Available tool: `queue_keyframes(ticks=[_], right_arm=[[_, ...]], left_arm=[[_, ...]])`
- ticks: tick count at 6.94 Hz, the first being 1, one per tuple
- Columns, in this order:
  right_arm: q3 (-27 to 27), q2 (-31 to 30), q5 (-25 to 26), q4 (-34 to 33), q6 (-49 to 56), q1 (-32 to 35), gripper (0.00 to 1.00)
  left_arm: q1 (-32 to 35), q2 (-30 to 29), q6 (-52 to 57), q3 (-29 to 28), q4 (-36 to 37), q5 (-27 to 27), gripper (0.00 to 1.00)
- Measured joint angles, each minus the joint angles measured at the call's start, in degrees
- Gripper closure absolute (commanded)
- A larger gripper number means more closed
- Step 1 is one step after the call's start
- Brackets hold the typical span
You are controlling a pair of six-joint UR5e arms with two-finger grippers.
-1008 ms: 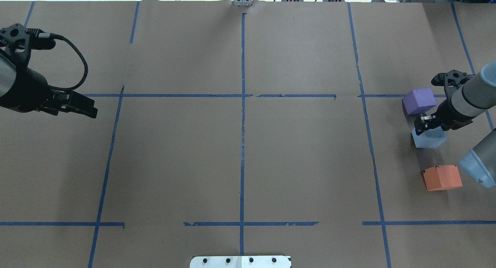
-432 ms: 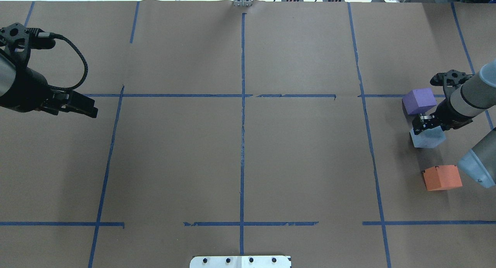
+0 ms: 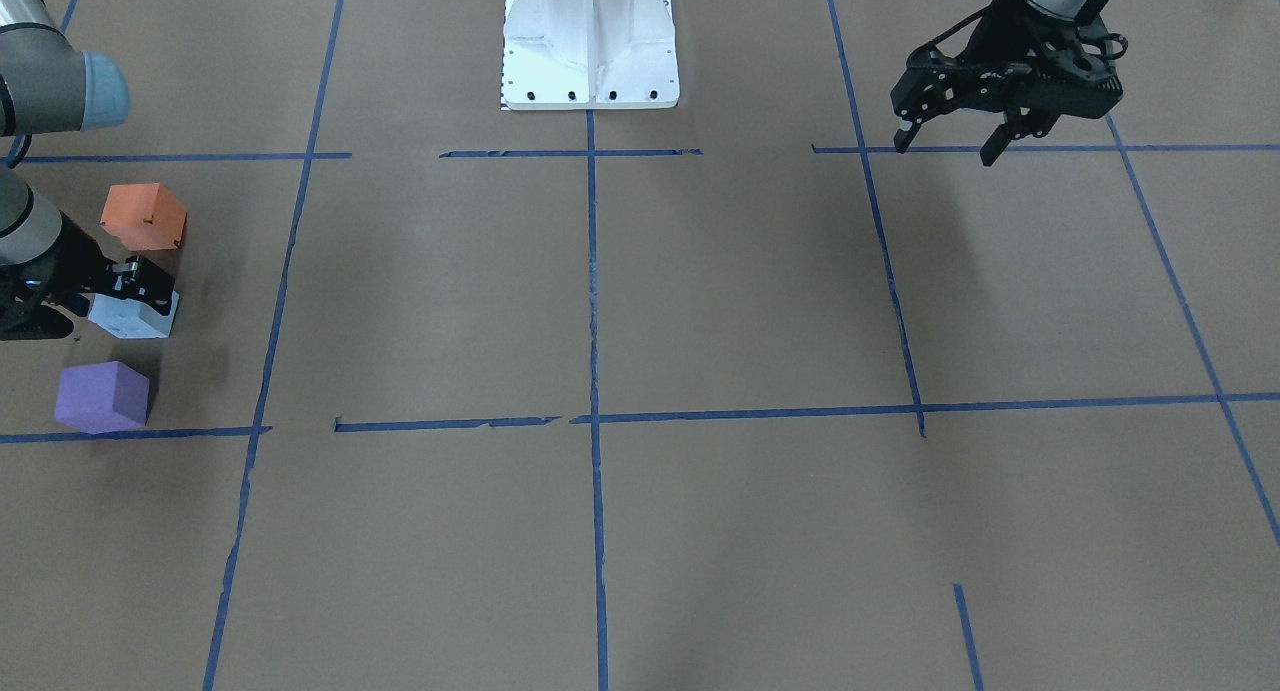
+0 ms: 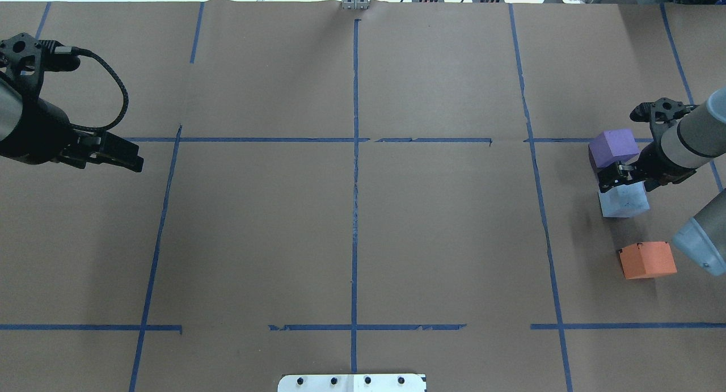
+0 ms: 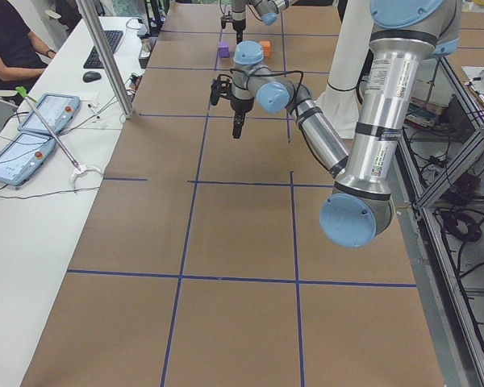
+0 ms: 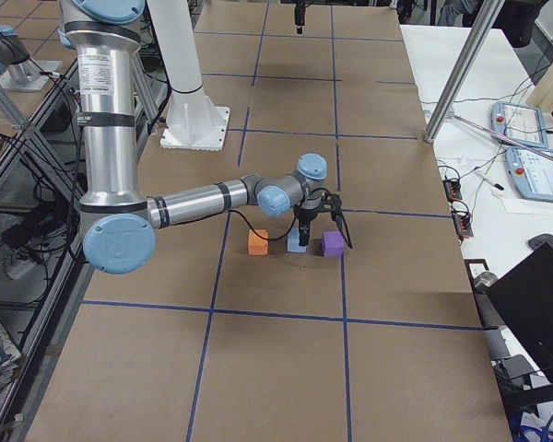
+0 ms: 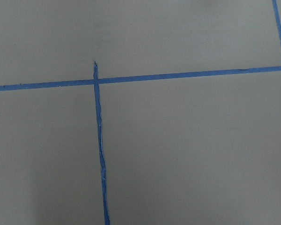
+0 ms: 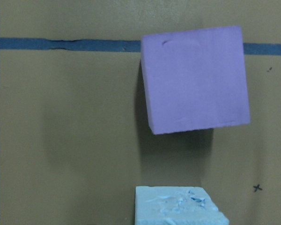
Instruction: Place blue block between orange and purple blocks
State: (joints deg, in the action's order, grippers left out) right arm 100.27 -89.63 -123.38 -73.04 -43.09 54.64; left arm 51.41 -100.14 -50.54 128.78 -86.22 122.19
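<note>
Pale blue block (image 4: 624, 202) now sits squared on the table (image 4: 454, 239) between purple block (image 4: 613, 147) and orange block (image 4: 646, 260); right gripper (image 4: 611, 179) has shifted toward purple, its grip unclear; placement looks nearly done; left gripper (image 3: 945, 149) hangs spread.

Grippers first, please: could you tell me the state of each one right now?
Left gripper: open, empty.
Right gripper: cannot tell; it hangs at the blue block.
</note>
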Motion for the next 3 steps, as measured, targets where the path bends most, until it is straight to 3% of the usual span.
queue_keyframes(ticks=[3], right_arm=[[8.59, -5.37, -0.51, -0.12, 1.61, 4.90, 0.00]], left_arm=[[-0.01, -0.20, -0.60, -0.38, 0.07, -0.77, 0.00]])
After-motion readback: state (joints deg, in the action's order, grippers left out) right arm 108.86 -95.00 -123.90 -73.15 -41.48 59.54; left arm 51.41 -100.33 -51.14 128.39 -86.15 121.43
